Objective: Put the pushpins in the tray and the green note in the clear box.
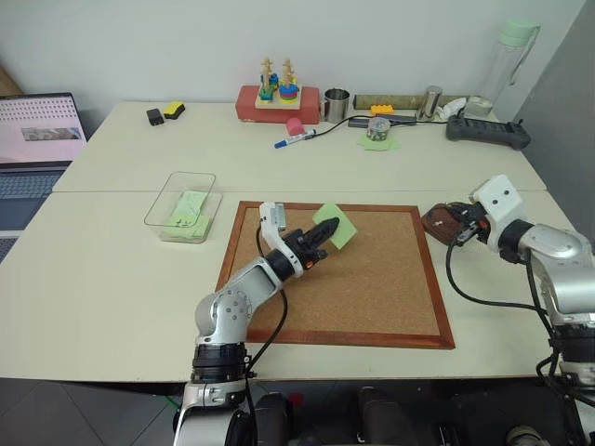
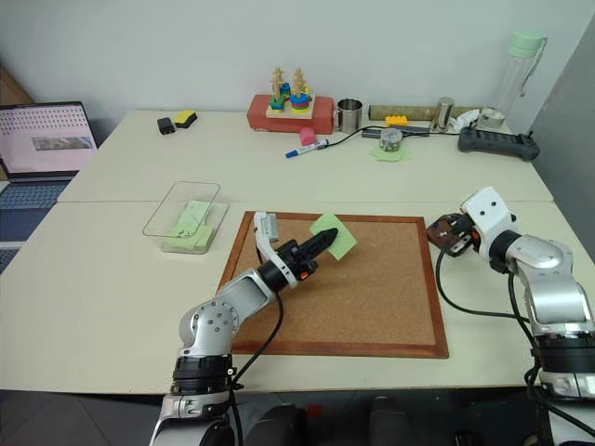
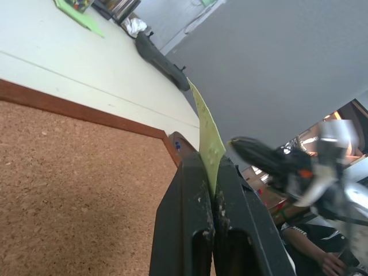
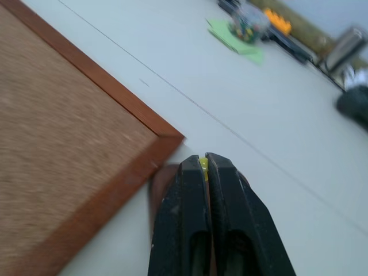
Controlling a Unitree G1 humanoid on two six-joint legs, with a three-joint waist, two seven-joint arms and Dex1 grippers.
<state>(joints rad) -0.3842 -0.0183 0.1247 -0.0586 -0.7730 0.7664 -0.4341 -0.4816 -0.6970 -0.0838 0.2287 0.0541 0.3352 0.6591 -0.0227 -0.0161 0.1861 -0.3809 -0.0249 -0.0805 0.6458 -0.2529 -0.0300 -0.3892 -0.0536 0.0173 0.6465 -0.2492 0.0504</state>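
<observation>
My left gripper (image 1: 321, 235) hangs over the cork board (image 1: 372, 297), shut on an edge of the pale green note (image 1: 337, 226). The note (image 3: 208, 129) stands up edge-on from between the black fingers. The clear box (image 1: 181, 206) sits on the table left of the board with green paper inside. My right gripper (image 1: 457, 232) is just off the board's far right corner, above the reddish-brown tray (image 1: 439, 221). It is shut, with a tiny yellow pushpin (image 4: 203, 163) pinched at the tips. The tray's rim (image 4: 159, 187) shows under the fingers.
A laptop (image 1: 33, 139) stands at the far left. Along the back edge are a red toy base with stacked rings (image 1: 277, 100), a metal cup (image 1: 337, 104), a marker (image 1: 295, 140), a jar on a plain green sheet (image 1: 378, 132), a black device (image 1: 487, 132) and a bottle (image 1: 507, 65).
</observation>
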